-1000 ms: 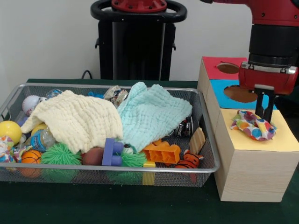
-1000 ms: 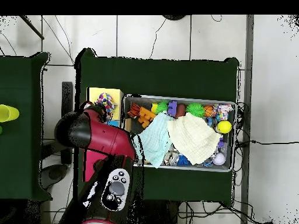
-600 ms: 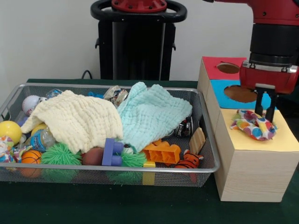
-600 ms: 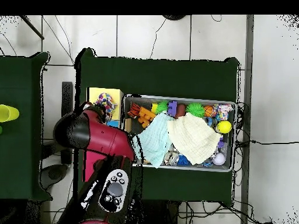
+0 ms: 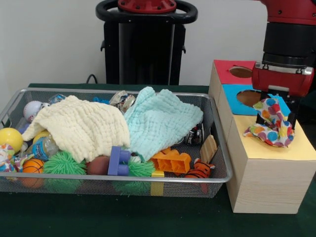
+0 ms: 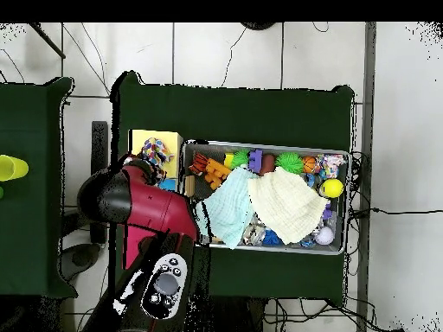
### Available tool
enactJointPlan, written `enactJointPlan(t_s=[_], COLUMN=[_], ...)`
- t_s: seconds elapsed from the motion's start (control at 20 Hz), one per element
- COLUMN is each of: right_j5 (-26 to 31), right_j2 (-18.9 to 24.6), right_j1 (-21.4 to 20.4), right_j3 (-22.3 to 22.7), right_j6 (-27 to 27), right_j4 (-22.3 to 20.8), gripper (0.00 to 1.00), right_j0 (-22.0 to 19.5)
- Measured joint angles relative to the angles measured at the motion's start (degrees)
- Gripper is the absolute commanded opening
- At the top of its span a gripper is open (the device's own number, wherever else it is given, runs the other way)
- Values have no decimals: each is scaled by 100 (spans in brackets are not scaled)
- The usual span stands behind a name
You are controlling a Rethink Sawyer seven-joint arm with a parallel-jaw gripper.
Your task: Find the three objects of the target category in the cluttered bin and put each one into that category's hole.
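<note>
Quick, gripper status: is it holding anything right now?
Gripper: closed on the polka-dot cloth, one end lifted, the other end on the box's yellow section.

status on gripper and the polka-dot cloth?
Gripper shut on polka-dot cloth, partly lifted, tail touching yellow box top. Blue hole just behind, partly hidden.

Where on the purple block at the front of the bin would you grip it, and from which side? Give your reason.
Grip the purple block across its upright middle section, coming straight down from above. It stands exposed against the mesh bin's front rim, with its top clear. Its sides are crowded by the brown ball and the green spiky ball, so a sideways approach looks blocked.
</note>
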Motion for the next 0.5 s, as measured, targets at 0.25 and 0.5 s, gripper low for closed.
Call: enactJointPlan(t_s=[0.25, 0.5], right_j5=[111, 310], right_j2=[-3, -45], right_j1=[-9, -45], right_j3=[-5, -40], right_j6=[0, 0], right_j4=[-1, -2], gripper=[100, 100], right_j0=[-1, 1])
